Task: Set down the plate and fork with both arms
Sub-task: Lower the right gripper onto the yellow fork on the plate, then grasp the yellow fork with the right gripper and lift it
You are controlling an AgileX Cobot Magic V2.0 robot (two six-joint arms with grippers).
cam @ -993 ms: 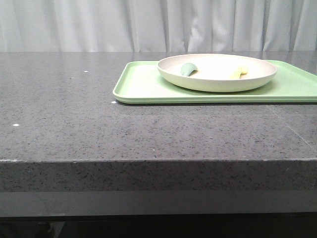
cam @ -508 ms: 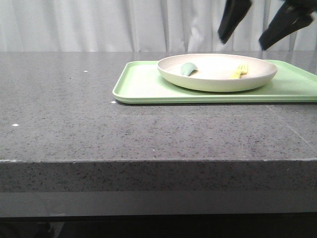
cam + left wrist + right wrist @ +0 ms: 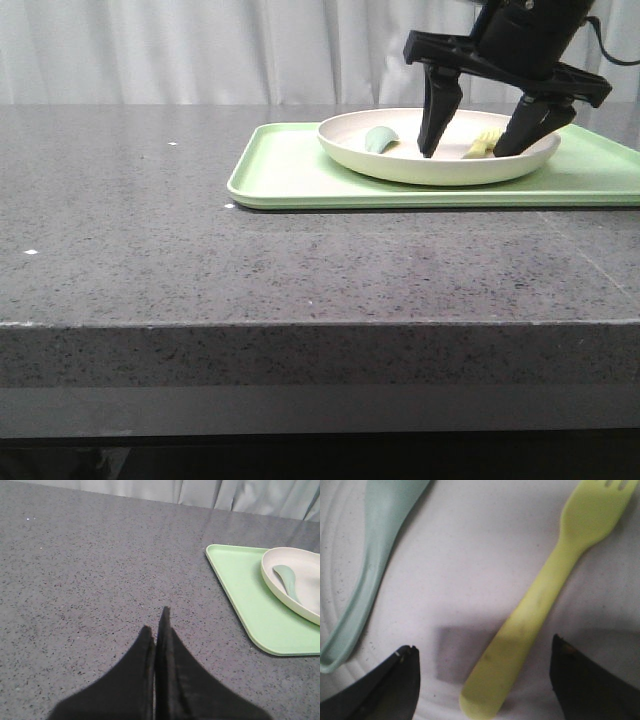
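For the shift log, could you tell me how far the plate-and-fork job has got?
Nothing is placed yet: the plate still sits on the green tray, holding the fork and a spoon. The open right pincer straddles the fork, ungrasped. The left pincer waits shut over the table.

We saw the right claw [image 3: 473, 150] drop from above the plate [image 3: 400, 160] into it, its open fingers now straddling the fork [image 3: 483, 143], which was clear of them half a second earlier.

I see the cream plate [image 3: 400, 162] sitting around the tray's middle, the pale-yellow fork [image 3: 545, 595] lying flat inside it.
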